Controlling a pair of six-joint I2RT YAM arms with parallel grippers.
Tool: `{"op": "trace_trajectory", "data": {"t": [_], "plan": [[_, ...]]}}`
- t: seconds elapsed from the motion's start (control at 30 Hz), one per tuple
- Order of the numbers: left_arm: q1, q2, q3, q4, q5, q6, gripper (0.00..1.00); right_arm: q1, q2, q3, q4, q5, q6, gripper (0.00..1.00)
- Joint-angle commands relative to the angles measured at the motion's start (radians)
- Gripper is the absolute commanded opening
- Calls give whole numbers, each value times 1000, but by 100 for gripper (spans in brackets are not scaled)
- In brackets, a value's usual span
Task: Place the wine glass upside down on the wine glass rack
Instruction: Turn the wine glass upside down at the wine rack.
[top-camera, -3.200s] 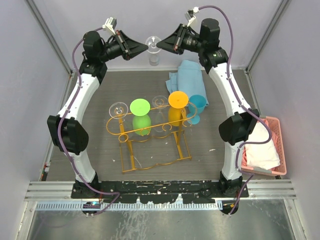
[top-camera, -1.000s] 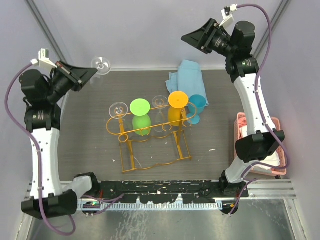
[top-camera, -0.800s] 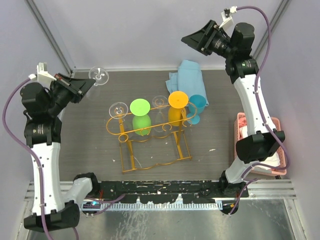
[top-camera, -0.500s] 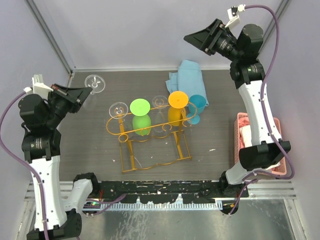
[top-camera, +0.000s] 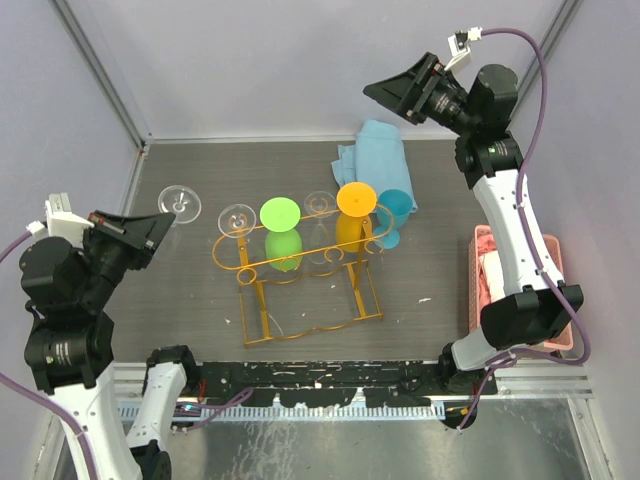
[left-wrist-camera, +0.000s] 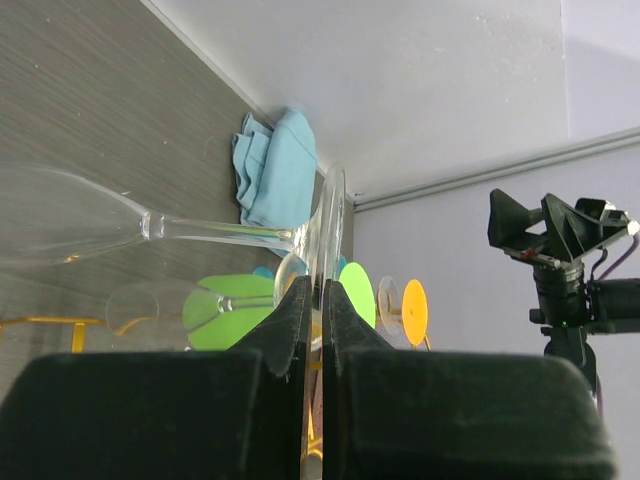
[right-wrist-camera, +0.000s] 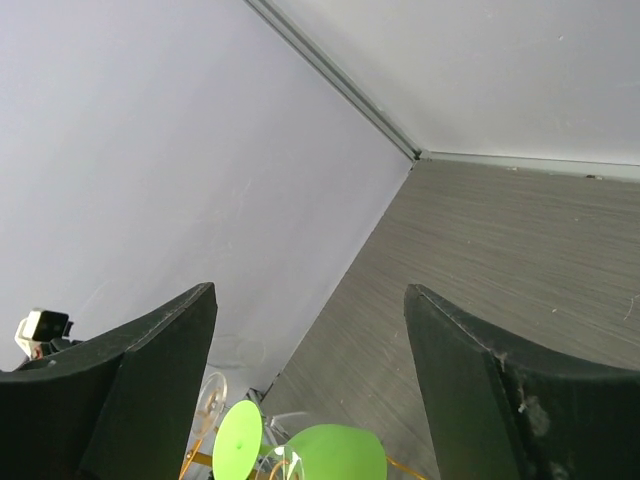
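your left gripper pinches the wine glass by its foot rim; your right gripper hangs spread wide, empty.

Left gripper raised at near left, fingertips closed on foot rim of clear wine glass; round foot just beyond tips. Right of that gripper, apart from held glass: orange-gold wine glass rack, hung with clear glass, green glass, second clear glass, orange glass. Blue cup just beside rack's right end. Right gripper raised at far right, spread, empty; blue cloth below it. Pink basket beside right arm.
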Motion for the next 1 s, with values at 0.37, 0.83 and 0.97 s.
{"op": "trace_trajectory", "data": {"t": [0.37, 0.83, 0.97], "plan": [[4, -113, 53, -156, 128, -33, 0, 1, -28, 10, 104, -11, 14, 82], [-3, -162, 176, -475, 151, 11, 0, 1, -28, 11, 102, -2, 23, 82], [-11, -178, 189, -495, 210, -24, 0, 1, -28, 10, 100, 0, 24, 82]]}}
